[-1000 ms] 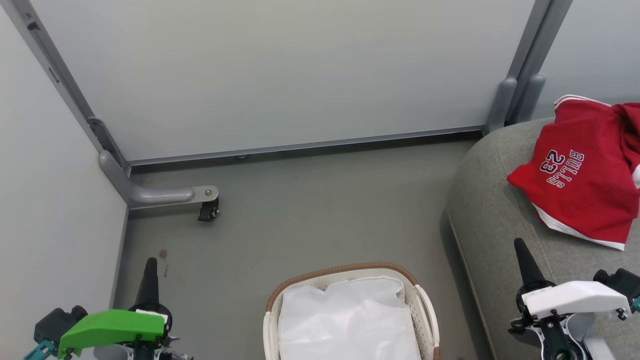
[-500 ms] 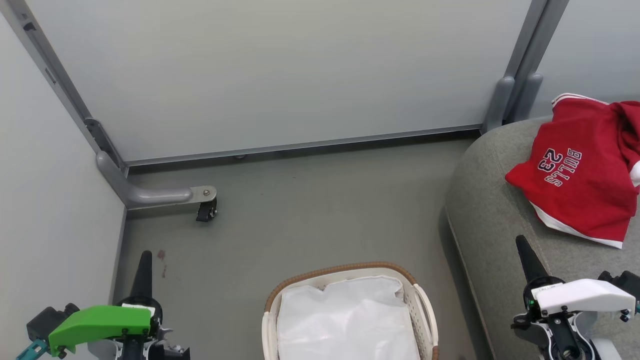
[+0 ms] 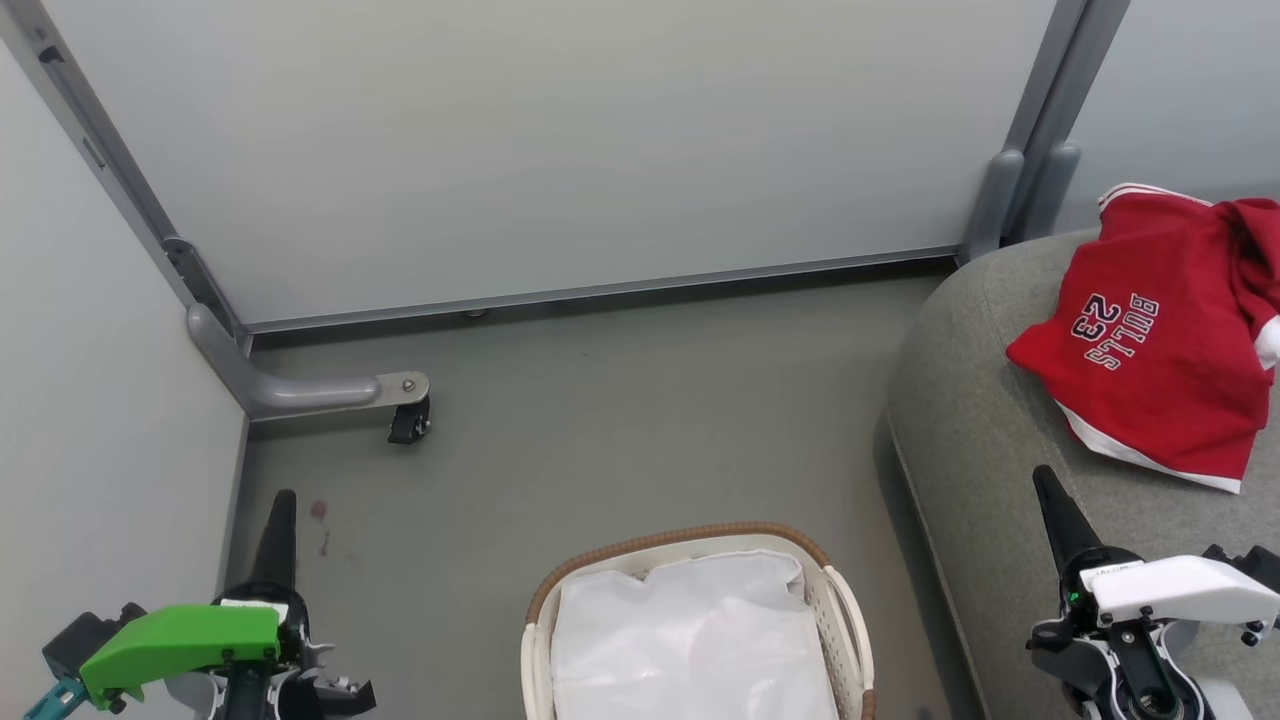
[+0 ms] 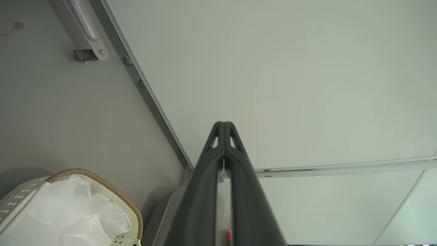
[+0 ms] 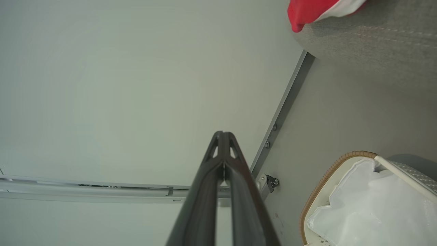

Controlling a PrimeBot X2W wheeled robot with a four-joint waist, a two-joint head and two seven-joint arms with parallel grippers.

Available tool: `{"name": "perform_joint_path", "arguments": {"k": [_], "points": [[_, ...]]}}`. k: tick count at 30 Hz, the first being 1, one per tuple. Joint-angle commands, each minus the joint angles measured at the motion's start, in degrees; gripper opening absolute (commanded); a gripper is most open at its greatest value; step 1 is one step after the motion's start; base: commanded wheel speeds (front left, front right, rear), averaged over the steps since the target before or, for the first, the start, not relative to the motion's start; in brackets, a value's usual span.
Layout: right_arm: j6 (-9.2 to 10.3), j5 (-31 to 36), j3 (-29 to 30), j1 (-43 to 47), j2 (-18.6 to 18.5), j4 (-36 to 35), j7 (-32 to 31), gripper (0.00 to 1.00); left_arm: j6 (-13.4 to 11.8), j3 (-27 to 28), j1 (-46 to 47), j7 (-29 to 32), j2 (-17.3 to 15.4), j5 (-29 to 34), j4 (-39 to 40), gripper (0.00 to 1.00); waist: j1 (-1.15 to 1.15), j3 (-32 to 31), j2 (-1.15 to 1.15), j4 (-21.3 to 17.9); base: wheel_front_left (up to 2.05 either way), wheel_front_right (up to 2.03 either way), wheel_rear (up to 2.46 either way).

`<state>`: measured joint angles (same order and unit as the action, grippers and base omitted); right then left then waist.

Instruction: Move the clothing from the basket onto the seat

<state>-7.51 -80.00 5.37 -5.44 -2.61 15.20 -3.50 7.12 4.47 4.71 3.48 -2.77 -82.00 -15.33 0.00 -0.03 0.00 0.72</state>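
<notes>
Grey floor (image 3: 620, 440) carries the basket (image 3: 680, 537), holding just a white sheet (image 3: 690, 640). The red clothing (image 3: 1160, 370) lies on the seat (image 3: 980, 420) near its rounded corner. Our left pincer (image 3: 280, 510) and right pincer (image 3: 1050, 490) are pressed together, empty. We should check beneath the sheet for stragglers.

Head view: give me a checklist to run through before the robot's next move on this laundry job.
1. Red "BULLS 23" garment lies on the large grey fabric couch: ok.
2. No red clothing visible in the white perforated plastic basket: ok.
3. Nothing hidden under the basket's white sheet: cannot tell.
4. Left hand shut, empty: ok.
5. Right hand shut, empty: ok.
</notes>
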Motion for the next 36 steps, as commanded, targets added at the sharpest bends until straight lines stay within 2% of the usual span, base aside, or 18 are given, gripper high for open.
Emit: {"name": "perform_joint_path", "arguments": {"k": [1,28,36], "points": [[0.02,-1.4,0.3,-1.0,-0.3,-0.5,-0.3,0.0,0.4,0.4,1.2,0.4,-0.2,-1.1,0.4,0.0,0.0,0.0,0.0,0.0,0.0,0.0,0.0],[0.04,-12.5,1.3,-1.0,-0.4,-1.3,-3.3,0.0,0.5,2.3,1.9,3.2,-0.2,-10.5,1.4,0.0,0.0,0.2,0.0,-0.7,0.0,0.0,0.0],[0.04,-12.5,1.3,-1.0,-0.4,-1.3,-3.2,0.0,0.5,2.3,1.8,3.3,-0.2,-10.5,1.4,0.0,0.0,0.2,0.0,-0.7,0.0,0.0,0.0]]}}
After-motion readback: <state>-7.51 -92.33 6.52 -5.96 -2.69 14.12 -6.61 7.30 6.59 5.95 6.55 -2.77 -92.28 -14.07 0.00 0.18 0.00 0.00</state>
